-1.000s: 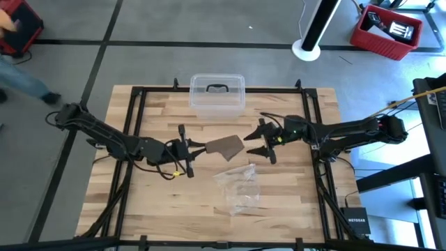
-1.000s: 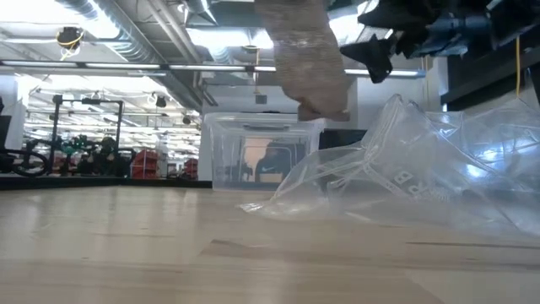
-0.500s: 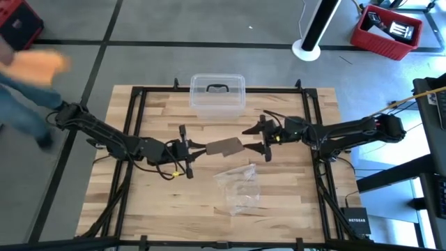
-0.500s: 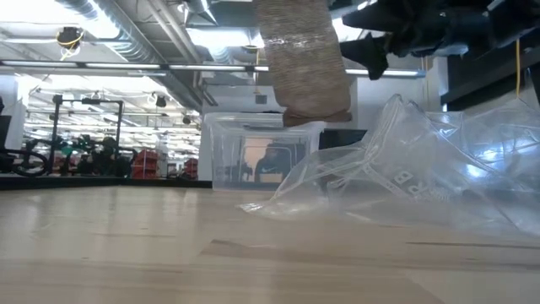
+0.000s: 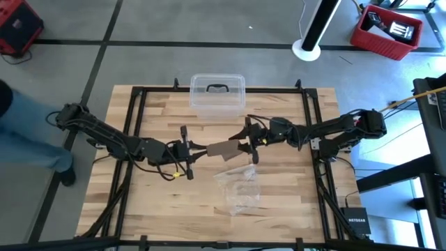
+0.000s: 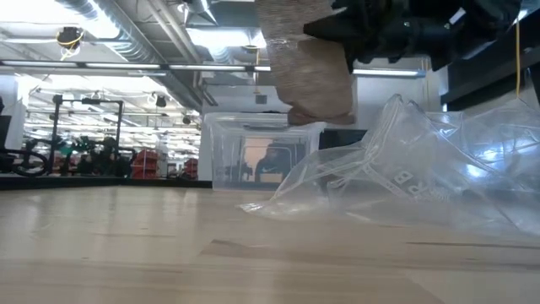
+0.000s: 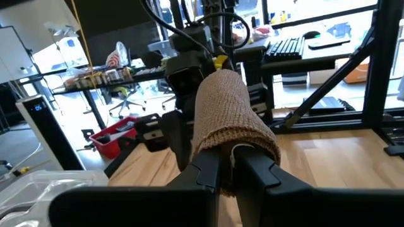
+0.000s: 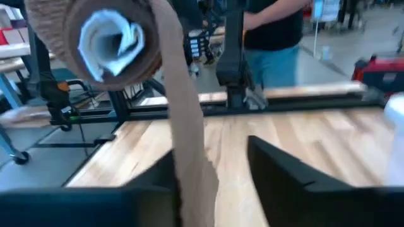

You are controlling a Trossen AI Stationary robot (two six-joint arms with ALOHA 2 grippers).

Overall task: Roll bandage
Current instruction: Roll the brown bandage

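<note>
Moved since the earlier frame: the right gripper [image 5: 248, 141] had travelled leftward to the free end of the bandage [image 5: 224, 148] and narrowed its jaws around it; whether they fully pinched the strip could not be told. Bandage: dull brown fabric, partly rolled, held above mid-table between both grippers, its tail hanging between the right gripper's fingers [image 8: 284, 170] in the right wrist view. Left gripper [image 5: 189, 149]: clamped on the rolled end, arm stretched level from the left edge. Right arm: extended from the right edge, nearly level. Clear plastic bag [image 5: 239, 187]: on the table just below the bandage. Clear box [image 5: 217, 95]: at the far edge. Person [image 5: 24, 139]: beside the table's left.
</note>
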